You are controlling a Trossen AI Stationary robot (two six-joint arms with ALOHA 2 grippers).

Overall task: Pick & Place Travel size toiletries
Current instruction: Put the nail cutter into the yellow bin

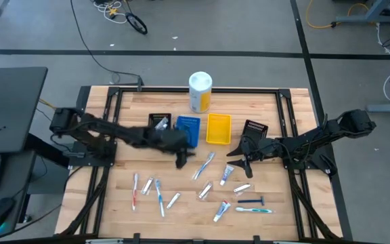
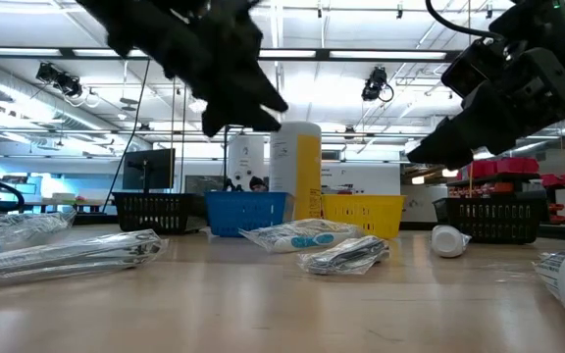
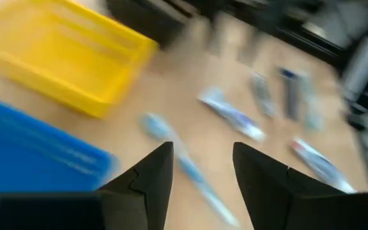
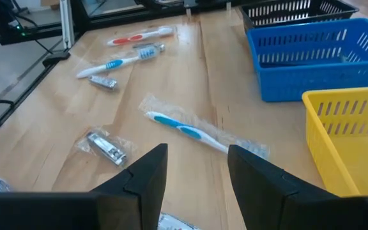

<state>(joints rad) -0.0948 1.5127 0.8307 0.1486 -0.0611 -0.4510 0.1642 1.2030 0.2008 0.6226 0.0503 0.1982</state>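
Left tool [image 1: 181, 160] hangs just in front of the blue bin [image 1: 188, 130], fingers spread with nothing between them. Toiletries lie loose on the counter [image 1: 114, 196]: 1 cluster of brushes and nail clippers toward the left front, more toward the right front, none in either tool. The nearest piece, a wrapped blue toothbrush [image 1: 204, 166], lies just right of the left tool, between the 2 arms, long axis diagonal, its far end pointing toward the yellow bin [image 1: 219, 129]. My read: the left tool is closer, and its fingers would need to straddle that diagonal. Right tool [image 1: 239, 161] hovers right of the brush, near a small tube [image 1: 227, 174], fingers spread, empty.
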